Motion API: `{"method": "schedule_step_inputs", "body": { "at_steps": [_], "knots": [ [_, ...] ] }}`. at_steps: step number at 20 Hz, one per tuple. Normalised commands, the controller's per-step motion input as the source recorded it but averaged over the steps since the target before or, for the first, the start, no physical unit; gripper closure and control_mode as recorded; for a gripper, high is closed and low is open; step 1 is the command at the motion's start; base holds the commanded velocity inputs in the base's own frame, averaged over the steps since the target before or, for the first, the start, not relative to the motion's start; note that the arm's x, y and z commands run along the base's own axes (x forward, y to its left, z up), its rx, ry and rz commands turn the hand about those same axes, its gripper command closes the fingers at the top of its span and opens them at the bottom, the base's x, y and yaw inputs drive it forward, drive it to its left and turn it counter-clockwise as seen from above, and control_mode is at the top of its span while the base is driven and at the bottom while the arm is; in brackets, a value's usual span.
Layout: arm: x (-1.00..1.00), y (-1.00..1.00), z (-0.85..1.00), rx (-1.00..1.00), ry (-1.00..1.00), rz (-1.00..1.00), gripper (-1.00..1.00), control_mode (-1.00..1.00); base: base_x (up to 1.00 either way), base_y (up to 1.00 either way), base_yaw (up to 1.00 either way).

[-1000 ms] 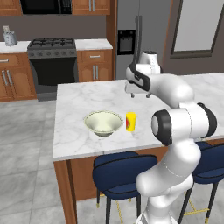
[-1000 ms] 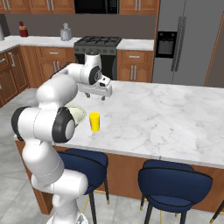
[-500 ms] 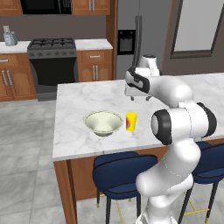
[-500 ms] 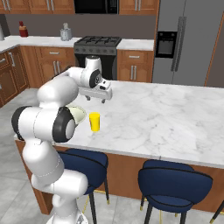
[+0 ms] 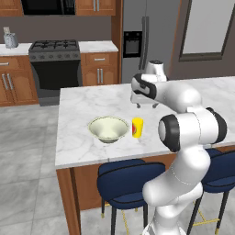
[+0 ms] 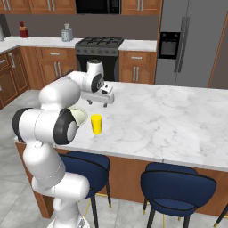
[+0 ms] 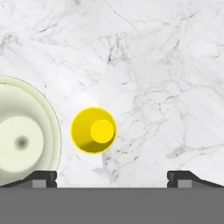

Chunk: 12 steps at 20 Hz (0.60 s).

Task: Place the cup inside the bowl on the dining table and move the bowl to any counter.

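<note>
Tool slightly nearer, open above cup, seemingly off-centre.

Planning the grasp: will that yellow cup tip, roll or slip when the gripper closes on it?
The cup stands upright, small and taller than wide, so an off-centre nudge could probably tip it; once down, its round wall would likely roll. It looks empty from above, so probably light. Its smooth side may slip. The open gripper hangs above it.

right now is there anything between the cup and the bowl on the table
Nothing: in the hand view only a narrow strip of bare marble separates the cup from the bowl. They stand side by side, apart.
</note>
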Motion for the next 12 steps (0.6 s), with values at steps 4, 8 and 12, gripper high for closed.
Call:
{"method": "schedule_step_inputs", "body": {
  "at_steps": [4, 8, 12],
  "knots": [
    [0.04, -0.01, -0.15, 0.0, 0.0, 0.0, -1.0, -1.0, 0.0, 0.0, 0.0],
    [0.08, -0.04, -0.13, 0.0, 0.0, 0.0, -1.0, -1.0, 0.0, 0.0, 0.0],
    [0.09, -0.02, -0.13, 0.0, 0.0, 0.0, -1.0, -1.0, 0.0, 0.0, 0.0]
  ]
}}
